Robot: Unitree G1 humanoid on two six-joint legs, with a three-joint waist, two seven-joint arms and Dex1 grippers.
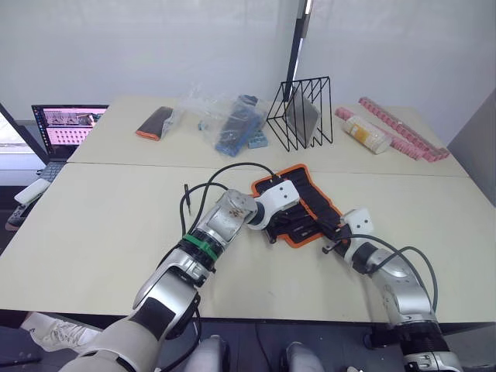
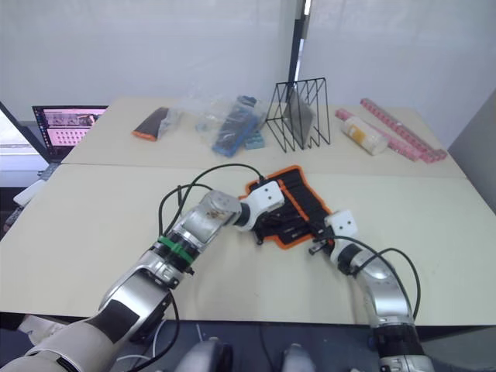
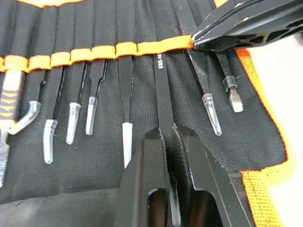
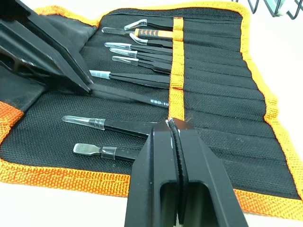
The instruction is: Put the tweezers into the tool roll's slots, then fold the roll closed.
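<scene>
Tool roll [image 1: 304, 203] spread open on table [image 1: 116, 225] between both arms, most tweezers [image 3: 75, 118] already seated under orange slot band [image 3: 94, 52]. Left gripper [image 3: 165, 142] pinching one black tweezer [image 3: 161, 94] by its tip end, shaft aimed at an empty slot; right gripper [image 4: 173, 130] pressed together on the band, pinning fabric. Best done by sliding straight along the slot line, low and slow, keeping fabric pinned to avoid bunching.

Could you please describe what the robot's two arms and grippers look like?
Both arms are silver-grey metal with black joints and looping black cables. The left arm wears a green band. Each wrist carries a white block. The left gripper and right gripper have two flat, tapering black fingers.
</scene>
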